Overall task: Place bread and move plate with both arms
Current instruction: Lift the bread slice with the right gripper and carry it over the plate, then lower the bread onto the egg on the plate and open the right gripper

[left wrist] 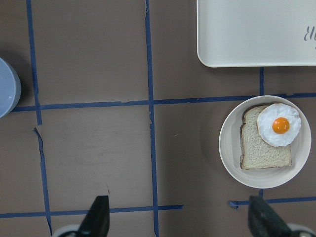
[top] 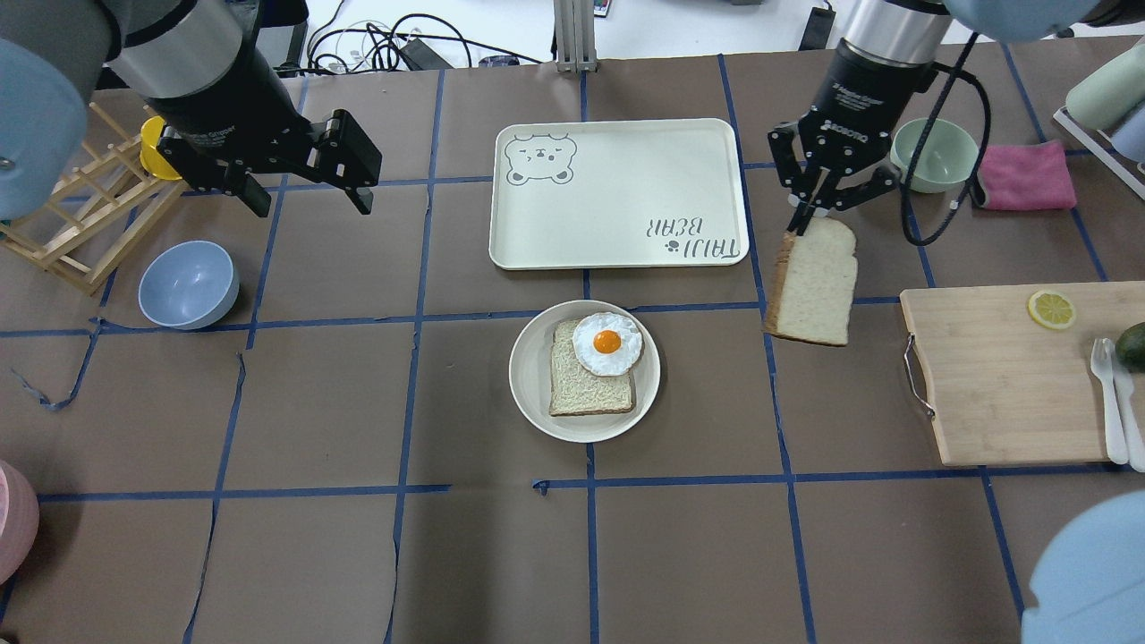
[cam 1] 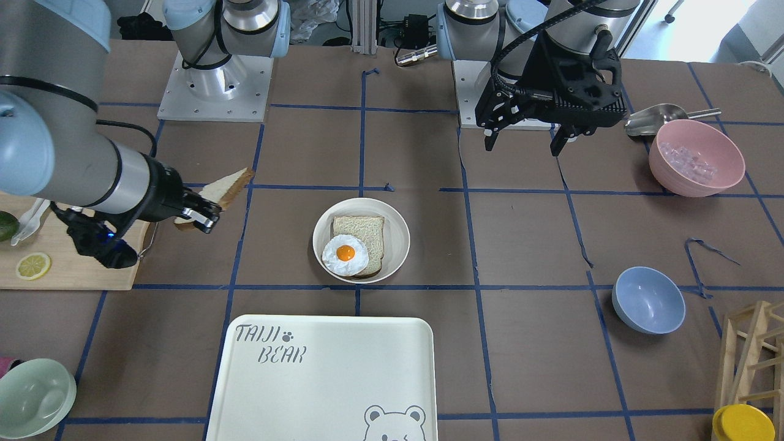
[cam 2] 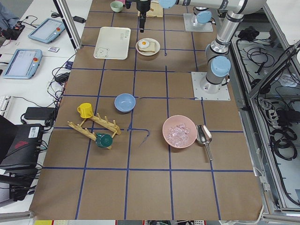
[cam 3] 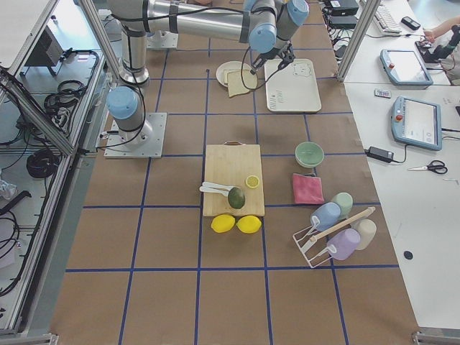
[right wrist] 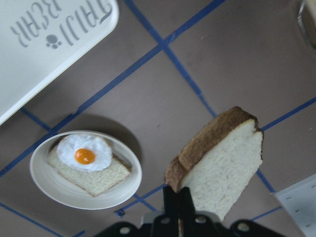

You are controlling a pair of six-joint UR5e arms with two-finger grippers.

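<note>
My right gripper [top: 805,215] is shut on the bread [top: 814,282], a white slice with dark crust, and holds it in the air to the right of the plate [top: 537,394]; it also shows in the right wrist view [right wrist: 217,165] and the front view [cam 1: 223,188]. The round cream plate [cam 1: 395,245] holds a duller tan slice [top: 581,389] with a fried egg [top: 607,343] on top. My left gripper [top: 309,192] is open and empty, hovering well to the left of the plate, whose rim [left wrist: 229,148] shows in the left wrist view.
The bear-printed tray [top: 617,192] lies just beyond the plate. A wooden cutting board [top: 1002,376] with a lemon slice and cutlery lies at the right. A blue bowl [top: 188,284] and wooden rack [top: 80,224] stand at the left; a green bowl [top: 935,154] stands behind my right gripper.
</note>
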